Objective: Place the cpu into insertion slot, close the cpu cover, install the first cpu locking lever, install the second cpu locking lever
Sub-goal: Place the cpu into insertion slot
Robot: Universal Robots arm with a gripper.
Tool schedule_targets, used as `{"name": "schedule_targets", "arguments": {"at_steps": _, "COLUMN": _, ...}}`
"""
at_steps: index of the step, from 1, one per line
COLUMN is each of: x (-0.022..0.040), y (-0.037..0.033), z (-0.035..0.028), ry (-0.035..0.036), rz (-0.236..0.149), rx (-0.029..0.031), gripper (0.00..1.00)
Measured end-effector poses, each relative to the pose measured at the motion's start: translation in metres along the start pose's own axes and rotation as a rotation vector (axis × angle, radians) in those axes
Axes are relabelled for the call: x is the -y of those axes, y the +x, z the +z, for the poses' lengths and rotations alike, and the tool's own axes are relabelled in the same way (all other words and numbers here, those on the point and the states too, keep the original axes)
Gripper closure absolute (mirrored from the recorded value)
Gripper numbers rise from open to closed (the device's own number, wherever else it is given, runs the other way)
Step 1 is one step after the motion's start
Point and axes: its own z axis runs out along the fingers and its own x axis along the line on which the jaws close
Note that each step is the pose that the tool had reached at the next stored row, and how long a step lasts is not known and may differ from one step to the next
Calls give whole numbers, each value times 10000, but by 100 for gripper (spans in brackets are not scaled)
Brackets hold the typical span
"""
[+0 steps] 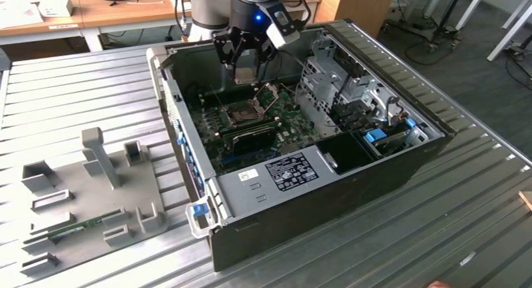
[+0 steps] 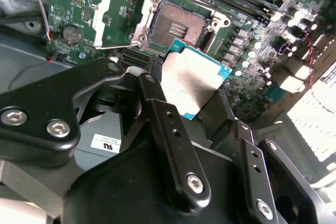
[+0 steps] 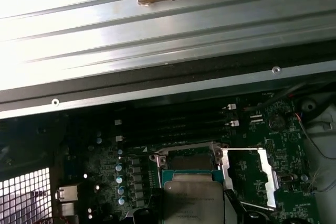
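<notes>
While the black two-finger gripper [image 1: 243, 68] pinches the pale silvery square cpu [image 2: 191, 80] above the dark, silver-framed insertion slot [image 2: 181, 24], the windowed silvery cpu cover [image 2: 103, 17] stands open. Step one, I'd say; seating calls for square alignment.

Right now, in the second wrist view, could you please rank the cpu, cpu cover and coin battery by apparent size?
1. cpu, largest, though nearness to the camera helps.
2. cpu cover.
3. coin battery.

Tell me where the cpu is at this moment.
In the second wrist view the cpu is held between the fingers, hanging over the open insertion slot and not yet seated; the raised cpu cover stands beside the slot.
</notes>
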Motion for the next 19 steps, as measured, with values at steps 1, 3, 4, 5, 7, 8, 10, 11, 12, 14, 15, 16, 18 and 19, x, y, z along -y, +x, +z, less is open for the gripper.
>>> {"name": "schedule_targets", "arguments": {"at_steps": 1, "x": 0, "y": 0, "z": 0, "ry": -1, "rz": 13, "rx": 2, "gripper": 46}}
{"name": "schedule_targets", "arguments": {"at_steps": 3, "x": 0, "y": 0, "z": 0, "ry": -2, "rz": 16, "rx": 3, "gripper": 46}}
{"name": "schedule_targets", "arguments": {"at_steps": 4, "x": 0, "y": 0, "z": 0, "ry": -1, "rz": 16, "rx": 2, "gripper": 46}}
{"name": "schedule_targets", "arguments": {"at_steps": 5, "x": 0, "y": 0, "z": 0, "ry": -2, "rz": 17, "rx": 3, "gripper": 46}}
{"name": "schedule_targets", "arguments": {"at_steps": 7, "x": 0, "y": 0, "z": 0, "ry": -1, "rz": 17, "rx": 3, "gripper": 46}}
{"name": "schedule_targets", "arguments": {"at_steps": 8, "x": 0, "y": 0, "z": 0, "ry": -2, "rz": 17, "rx": 3, "gripper": 46}}
{"name": "schedule_targets", "arguments": {"at_steps": 10, "x": 1, "y": 0, "z": 4, "ry": -3, "rz": 18, "rx": 3, "gripper": 46}}
{"name": "schedule_targets", "arguments": {"at_steps": 11, "x": 1, "y": 0, "z": 11, "ry": -5, "rz": 24, "rx": 4, "gripper": 46}}
{"name": "schedule_targets", "arguments": {"at_steps": 12, "x": 2, "y": 0, "z": 18, "ry": -4, "rz": 37, "rx": 5, "gripper": 46}}
{"name": "schedule_targets", "arguments": {"at_steps": 14, "x": 3, "y": 0, "z": 34, "ry": -3, "rz": 66, "rx": 7, "gripper": 46}}
{"name": "schedule_targets", "arguments": {"at_steps": 15, "x": 4, "y": 0, "z": 45, "ry": -3, "rz": 78, "rx": 8, "gripper": 46}}
{"name": "schedule_targets", "arguments": {"at_steps": 16, "x": 5, "y": 0, "z": 54, "ry": -3, "rz": 87, "rx": 9, "gripper": 46}}
{"name": "schedule_targets", "arguments": {"at_steps": 18, "x": 7, "y": 1, "z": 74, "ry": -3, "rz": 105, "rx": 10, "gripper": 46}}
{"name": "schedule_targets", "arguments": {"at_steps": 19, "x": 8, "y": 1, "z": 83, "ry": -3, "rz": 112, "rx": 11, "gripper": 46}}
